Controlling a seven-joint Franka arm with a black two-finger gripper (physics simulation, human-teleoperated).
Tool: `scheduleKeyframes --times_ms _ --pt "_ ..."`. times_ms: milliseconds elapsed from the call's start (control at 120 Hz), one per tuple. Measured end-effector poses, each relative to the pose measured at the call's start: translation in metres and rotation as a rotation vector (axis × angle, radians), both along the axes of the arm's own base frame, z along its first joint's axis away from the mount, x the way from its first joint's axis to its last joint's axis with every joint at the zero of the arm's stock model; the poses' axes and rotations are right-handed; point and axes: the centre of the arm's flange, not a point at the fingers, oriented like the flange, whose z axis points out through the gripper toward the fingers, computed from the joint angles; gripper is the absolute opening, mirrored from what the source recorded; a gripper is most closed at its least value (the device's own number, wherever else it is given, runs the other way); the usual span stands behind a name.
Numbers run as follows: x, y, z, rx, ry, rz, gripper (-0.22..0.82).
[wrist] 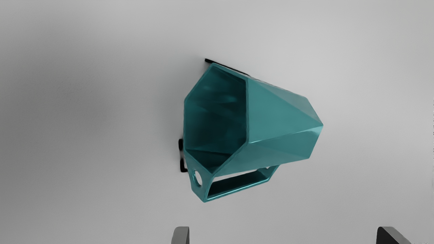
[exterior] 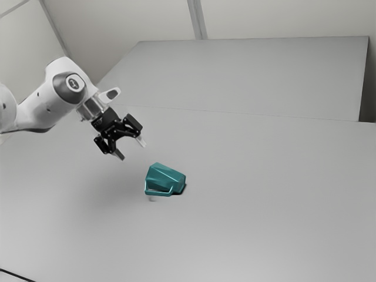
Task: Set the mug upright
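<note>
Mug point(exterior: 166, 178) on side, handle point(exterior: 158, 193) toward seven o'clock in exterior view — probably light, stiff, slick; best pinched across walls point(wrist: 278, 115). Gripper point(exterior: 131, 149) apart, empty.

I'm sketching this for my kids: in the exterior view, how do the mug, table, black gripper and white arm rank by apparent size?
Largest to smallest:
1. Table
2. White arm
3. Black gripper and teal mug: too alike to rank.

I can read no words, numbers or signs, the small mark point(exterior: 73, 83) on my round dark-grey joint cap point(exterior: 66, 93) being illegible.
</note>
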Motion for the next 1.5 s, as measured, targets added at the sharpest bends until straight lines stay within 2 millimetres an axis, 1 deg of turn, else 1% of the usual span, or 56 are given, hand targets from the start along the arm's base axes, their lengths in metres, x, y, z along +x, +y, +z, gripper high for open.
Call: scheduleKeyframes --times_ms 92,183,275,375,492,667,700,742,908,1008,1142,1250,1308,1375,1408,1500 --pt "0.002 -0.009 -0.023 -0.062 -0.026 -0.04 0.6" --pt "0.005 -0.007 -0.044 -0.131 -0.066 -0.071 0.6" --pt "0.006 -0.002 -0.053 -0.173 -0.121 -0.107 0.6" --pt "0.004 -0.001 -0.067 -0.206 -0.159 -0.153 0.6" --pt "0.004 -0.002 -0.09 -0.264 -0.197 -0.19 0.6" --pt "0.005 -0.009 -0.106 -0.339 -0.27 -0.239 0.6" --pt "0.006 -0.01 -0.107 -0.352 -0.284 -0.247 0.59" --pt "0.006 -0.012 -0.108 -0.367 -0.302 -0.257 0.55" --pt "0.003 -0.016 -0.11 -0.415 -0.357 -0.298 0.25" --pt "0.001 -0.018 -0.111 -0.435 -0.384 -0.321 0.13" --pt "0.001 -0.019 -0.106 -0.449 -0.425 -0.359 -0.02" --pt "0.002 -0.02 -0.104 -0.453 -0.452 -0.388 -0.1" --pt "0.002 -0.021 -0.104 -0.454 -0.463 -0.402 -0.12" --pt "0.003 -0.024 -0.099 -0.449 -0.482 -0.422 -0.14" --pt "0.003 -0.027 -0.095 -0.442 -0.493 -0.438 -0.14" --pt "0.006 -0.037 -0.075 -0.401 -0.536 -0.497 -0.15"
